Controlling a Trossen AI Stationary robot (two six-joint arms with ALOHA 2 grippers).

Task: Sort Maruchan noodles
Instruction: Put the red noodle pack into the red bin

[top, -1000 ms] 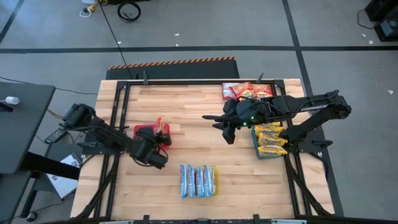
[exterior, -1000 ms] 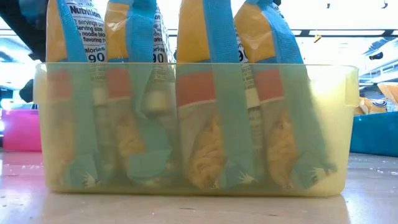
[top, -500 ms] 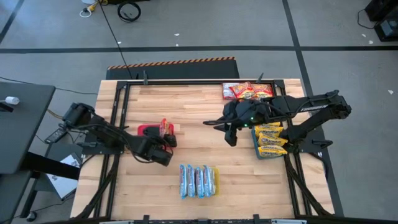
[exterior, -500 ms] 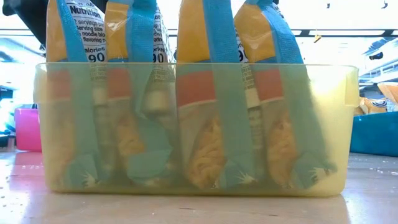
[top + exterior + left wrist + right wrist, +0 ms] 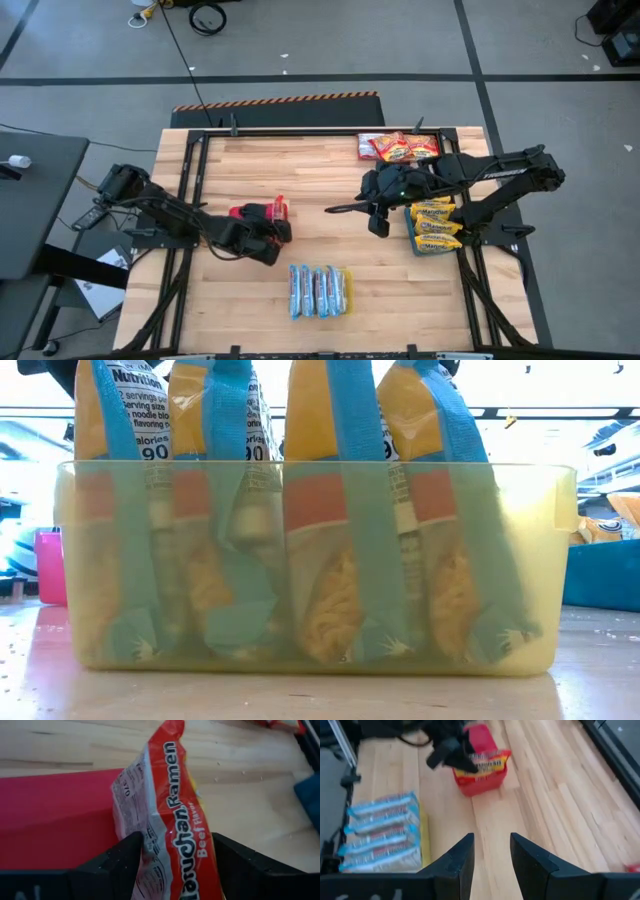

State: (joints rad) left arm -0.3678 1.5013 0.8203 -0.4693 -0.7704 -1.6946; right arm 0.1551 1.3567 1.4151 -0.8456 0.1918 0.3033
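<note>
Standing upright between the left gripper's (image 5: 172, 865) spread fingers, the red packet (image 5: 167, 820) rises lengthwise over the red tray (image 5: 55, 820).

A red noodle packet (image 5: 170, 830) reads "Maruchan Ramen" in white letters, with "Beef Flavor" in yellow beneath. A blue-and-yellow packet (image 5: 135, 420) standing in a yellow tub (image 5: 560, 560) shows "Nutrition", "servings per", "serving size", "calories" and "90".

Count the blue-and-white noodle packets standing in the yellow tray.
4 blue-and-white packets, standing side by side in the yellow tray at the table's near edge, between the two arms. The low view shows the same four upright; any behind them would be hidden there.
</note>
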